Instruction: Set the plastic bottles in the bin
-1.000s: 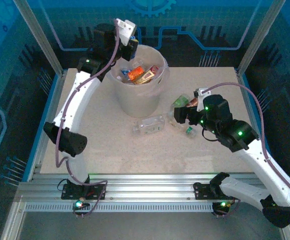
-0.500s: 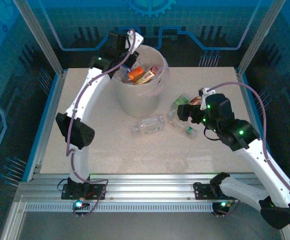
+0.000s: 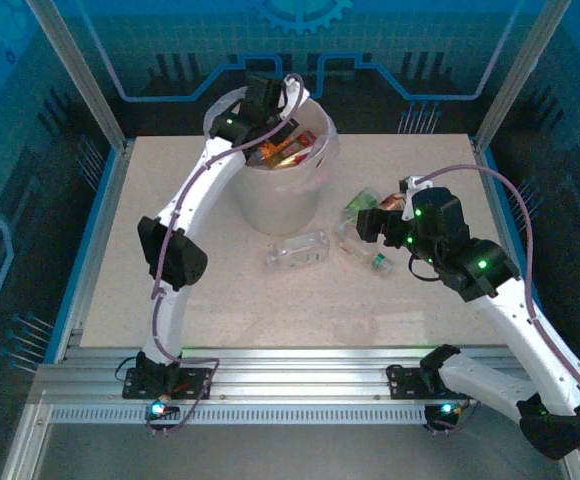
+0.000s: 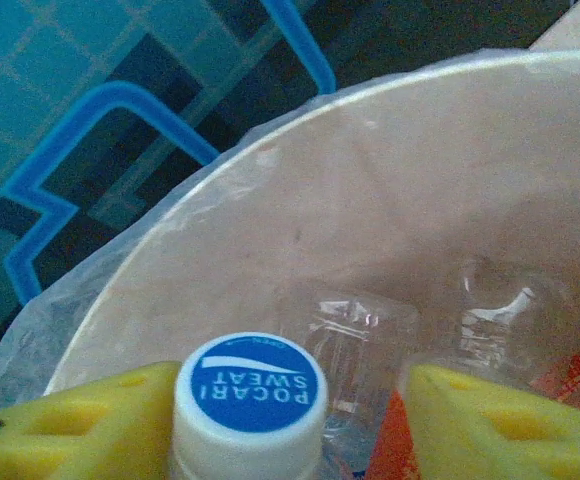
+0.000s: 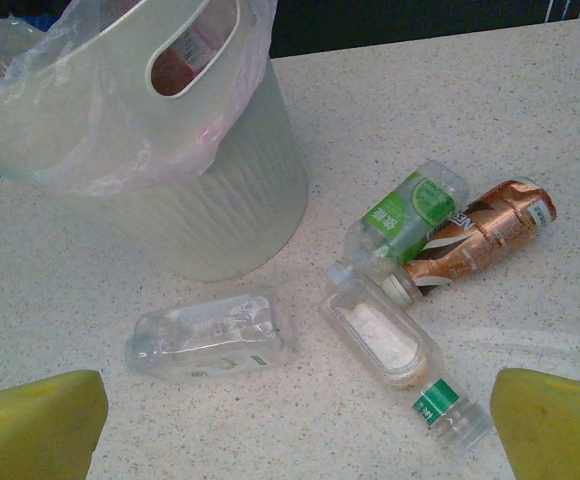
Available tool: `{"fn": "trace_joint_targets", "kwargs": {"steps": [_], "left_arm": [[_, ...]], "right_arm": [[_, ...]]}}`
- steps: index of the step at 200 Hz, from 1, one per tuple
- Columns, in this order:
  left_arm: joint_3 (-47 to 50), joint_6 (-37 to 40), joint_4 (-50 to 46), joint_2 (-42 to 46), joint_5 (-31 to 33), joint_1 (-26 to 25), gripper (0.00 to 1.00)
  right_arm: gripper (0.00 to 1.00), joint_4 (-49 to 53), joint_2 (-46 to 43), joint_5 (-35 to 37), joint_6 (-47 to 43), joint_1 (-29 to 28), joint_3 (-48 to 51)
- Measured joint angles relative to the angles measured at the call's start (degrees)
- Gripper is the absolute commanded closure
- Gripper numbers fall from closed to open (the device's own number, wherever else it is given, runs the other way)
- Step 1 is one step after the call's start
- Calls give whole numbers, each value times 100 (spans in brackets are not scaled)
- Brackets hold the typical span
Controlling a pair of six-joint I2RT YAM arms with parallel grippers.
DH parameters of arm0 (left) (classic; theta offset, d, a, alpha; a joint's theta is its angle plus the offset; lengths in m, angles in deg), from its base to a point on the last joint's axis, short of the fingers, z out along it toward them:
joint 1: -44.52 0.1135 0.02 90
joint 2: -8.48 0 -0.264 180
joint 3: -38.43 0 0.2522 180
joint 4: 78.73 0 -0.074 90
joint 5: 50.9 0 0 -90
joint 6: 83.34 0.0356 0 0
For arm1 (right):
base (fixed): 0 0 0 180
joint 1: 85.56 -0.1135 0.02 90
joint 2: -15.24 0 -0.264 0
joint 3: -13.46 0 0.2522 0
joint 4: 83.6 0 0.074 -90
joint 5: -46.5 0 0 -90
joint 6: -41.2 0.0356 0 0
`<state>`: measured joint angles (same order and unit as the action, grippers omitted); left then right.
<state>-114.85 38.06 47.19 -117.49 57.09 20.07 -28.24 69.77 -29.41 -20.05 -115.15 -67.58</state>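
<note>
My left gripper [image 3: 270, 100] hangs over the bin [image 3: 213, 122], a whitish bucket with a clear bag liner. Its jaws are open. A bottle with a blue-and-white cap [image 4: 251, 388] stands between the yellow fingers [image 4: 90, 425], against the left one and apart from the right one. Below it lie clear bottles [image 3: 282, 150] with orange and red packets among them. On the table lie a clear bottle [image 5: 210, 335], a clear one with a green neck band [image 5: 380, 335], a green-labelled one [image 5: 415, 210] and a copper one [image 5: 490, 230]. My right gripper [image 5: 295, 440] hovers open above them.
The bin [image 5: 220, 200] stands at the back middle of the speckled table [image 3: 230, 300]. Blue frame walls and metal posts [image 3: 75, 70] close in the sides and back. The table bottles lie just right of the bin's foot.
My left arm has swung from behind the bin's left side to over its opening, and its jaws have parted. The right arm has shifted slightly toward the table bottles.
</note>
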Motion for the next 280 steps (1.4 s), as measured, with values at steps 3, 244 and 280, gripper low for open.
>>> {"fn": "trace_joint_targets", "kwargs": {"steps": [3,244,280], "left_arm": [[-15,24,-11,-11,4,-11,23],[4708,-1888,1714,4463,-1187,-1058,1],[5897,-2251,1834,5005,-1294,-1480,1]], "right_arm": [[0,2,-2,0,0,4,4],[0,315,-20,181,247,162,170],[0,422,-20,254,348,273,170]]}}
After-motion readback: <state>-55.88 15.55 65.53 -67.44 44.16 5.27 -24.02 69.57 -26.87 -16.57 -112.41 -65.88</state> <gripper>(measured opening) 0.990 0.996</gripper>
